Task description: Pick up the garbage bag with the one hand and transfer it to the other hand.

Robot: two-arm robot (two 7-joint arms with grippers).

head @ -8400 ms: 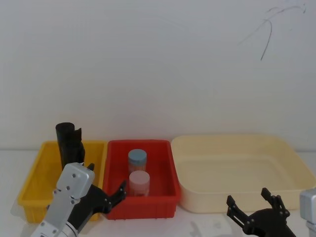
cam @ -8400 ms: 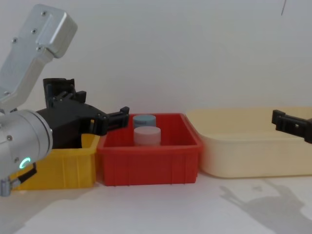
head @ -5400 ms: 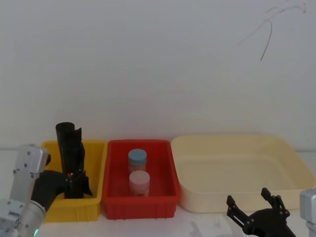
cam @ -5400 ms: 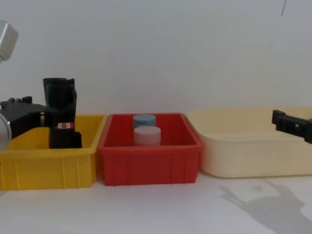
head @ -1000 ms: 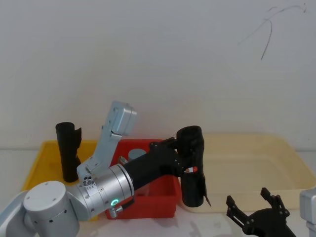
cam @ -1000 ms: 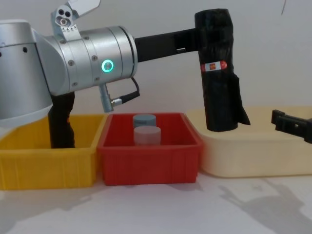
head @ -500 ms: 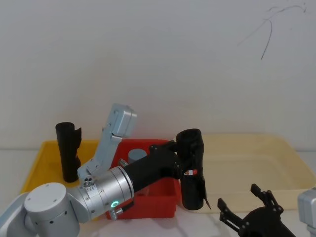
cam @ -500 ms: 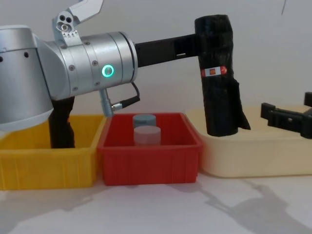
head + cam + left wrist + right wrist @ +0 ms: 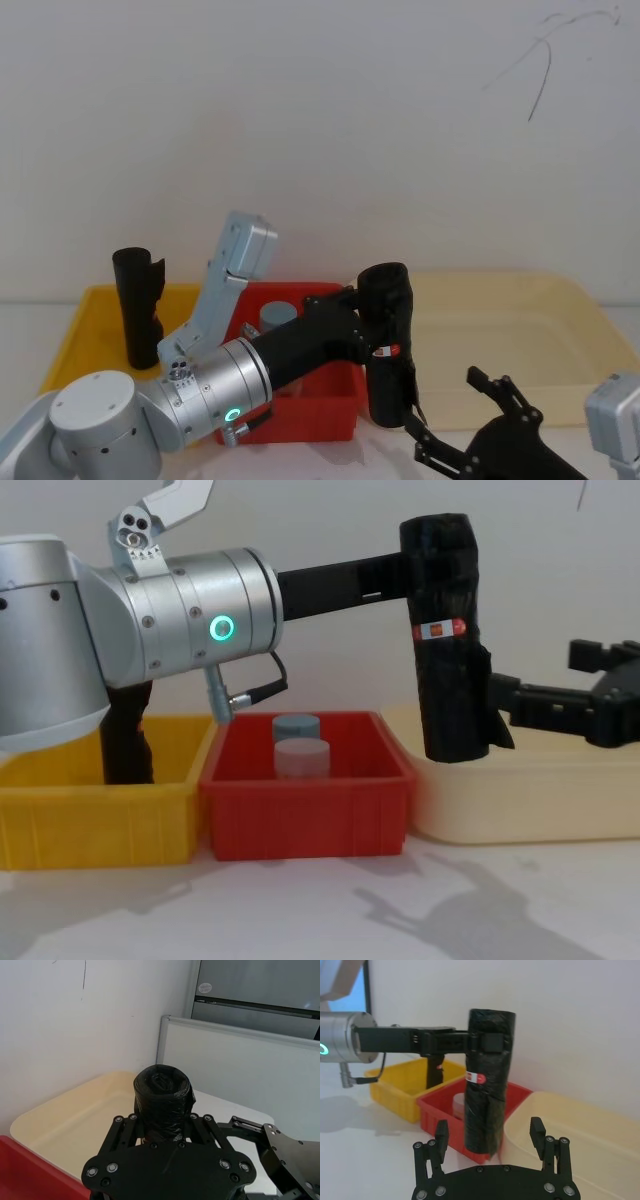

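1. L gripper (image 9: 440, 568) clamped near top of garbage bag (image 9: 447, 670); bag upright, airborne.
2. R gripper (image 9: 445, 400), fingers apart, at bag's 4 o'clock (head view): could snag loose flap (image 9: 491, 716), twisting bag out.

garbage bag (image 9: 446, 680) centre, right pincer (image 9: 489, 1126) just right

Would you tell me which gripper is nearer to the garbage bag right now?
Left. The left gripper is shut on the garbage bag near its top, holding it upright. The right gripper sits open by its lower half, not gripping it.
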